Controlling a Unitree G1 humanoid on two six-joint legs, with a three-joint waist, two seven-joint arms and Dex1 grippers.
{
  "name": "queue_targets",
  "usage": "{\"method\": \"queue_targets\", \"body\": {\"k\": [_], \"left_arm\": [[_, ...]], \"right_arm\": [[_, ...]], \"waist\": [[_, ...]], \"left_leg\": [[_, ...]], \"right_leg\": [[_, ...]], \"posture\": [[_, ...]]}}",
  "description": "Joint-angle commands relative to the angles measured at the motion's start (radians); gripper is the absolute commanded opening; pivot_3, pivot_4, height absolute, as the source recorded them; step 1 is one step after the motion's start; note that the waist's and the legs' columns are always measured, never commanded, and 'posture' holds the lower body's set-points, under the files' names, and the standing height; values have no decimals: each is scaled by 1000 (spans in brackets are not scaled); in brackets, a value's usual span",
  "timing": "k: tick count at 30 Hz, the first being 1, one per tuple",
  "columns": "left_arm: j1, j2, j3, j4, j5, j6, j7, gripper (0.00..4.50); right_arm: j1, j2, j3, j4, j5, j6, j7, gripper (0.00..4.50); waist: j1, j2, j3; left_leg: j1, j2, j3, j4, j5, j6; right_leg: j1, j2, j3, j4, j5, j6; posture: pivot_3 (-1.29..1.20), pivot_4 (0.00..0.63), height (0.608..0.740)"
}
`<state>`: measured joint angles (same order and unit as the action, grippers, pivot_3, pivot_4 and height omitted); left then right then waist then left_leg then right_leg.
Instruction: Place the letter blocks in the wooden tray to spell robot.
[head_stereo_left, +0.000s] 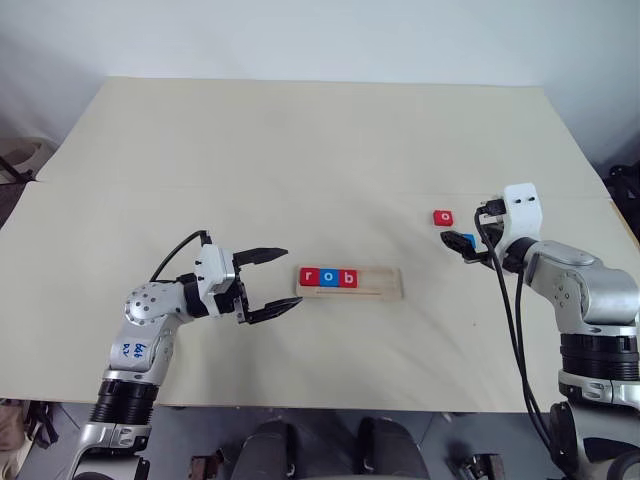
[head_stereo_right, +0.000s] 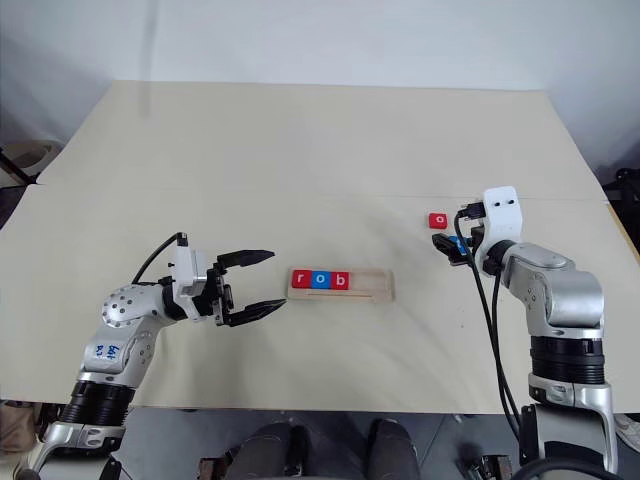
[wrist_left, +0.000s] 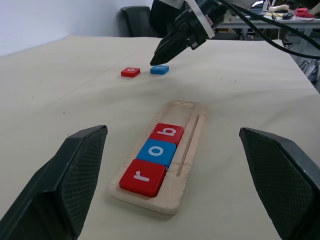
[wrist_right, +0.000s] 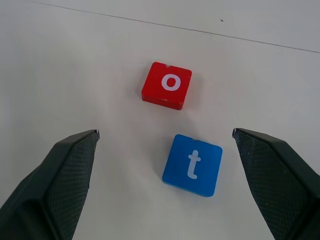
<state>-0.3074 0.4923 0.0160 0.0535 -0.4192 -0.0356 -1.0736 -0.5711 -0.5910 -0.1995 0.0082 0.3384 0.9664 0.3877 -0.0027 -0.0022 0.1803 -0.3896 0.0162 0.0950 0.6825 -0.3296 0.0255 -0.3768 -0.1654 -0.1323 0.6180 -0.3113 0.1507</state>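
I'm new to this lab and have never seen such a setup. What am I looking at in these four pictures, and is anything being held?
A two-armed humanoid robot works at a pale table. Two pictures come from cameras in its head, looking down; the other two come from cameras on each wrist, looking along that arm's black jaws.

The wooden tray holds three letter blocks: red r, blue o, red b. Two more lie loose on the table: a red o and a blue t.

The left gripper waits open beside the tray. The right gripper hangs open over the loose blocks. Nothing is held.
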Motion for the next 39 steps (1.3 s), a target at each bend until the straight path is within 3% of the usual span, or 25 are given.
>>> {"method": "queue_targets", "body": {"k": [1,14,18,24,25,30,39], "left_arm": [[-15,-2,2,-14,6,-20,0,4500],[-14,-9,8,-25,10,-20,13,4500],[-3,-8,11,-39,9,-19,23,4500],[6,-7,12,-47,7,-18,31,4500],[7,-8,11,-48,7,-18,32,4500],[-4,-16,3,-37,6,-17,30,4500],[-57,-29,-21,29,2,-15,-26,4500]], "right_arm": [[-55,22,22,25,-27,-23,-30,4477],[-245,146,78,418,-156,-233,-132,4477],[-263,165,77,454,-166,-229,-145,3567],[-267,168,68,439,-164,-222,-144,1484],[-265,167,66,427,-159,-218,-138,1448],[-237,162,51,282,-141,-120,-152,1448],[65,227,-38,-428,-25,348,-207,1448]], "waist": [[-1,0,0],[-4,0,0],[-9,0,0],[-10,0,0],[-10,0,0],[-15,0,0],[-1,0,0]], "left_leg": [[0,0,0,0,0,0],[0,0,0,0,0,0],[0,0,0,0,0,0],[0,0,-1,0,0,0],[0,0,-1,0,0,0],[0,0,0,0,0,0],[-1,0,-1,-1,0,0]], "right_leg": [[0,0,0,0,0,0],[-1,0,0,0,0,0],[-1,0,0,0,0,0],[0,0,0,0,0,0],[0,0,0,1,0,0],[-1,0,0,0,0,0],[-1,0,0,0,0,0]], "posture": [[0,150,740],[0,150,740],[0,150,740],[0,150,740],[0,150,740],[0,150,740],[0,150,740]]}}
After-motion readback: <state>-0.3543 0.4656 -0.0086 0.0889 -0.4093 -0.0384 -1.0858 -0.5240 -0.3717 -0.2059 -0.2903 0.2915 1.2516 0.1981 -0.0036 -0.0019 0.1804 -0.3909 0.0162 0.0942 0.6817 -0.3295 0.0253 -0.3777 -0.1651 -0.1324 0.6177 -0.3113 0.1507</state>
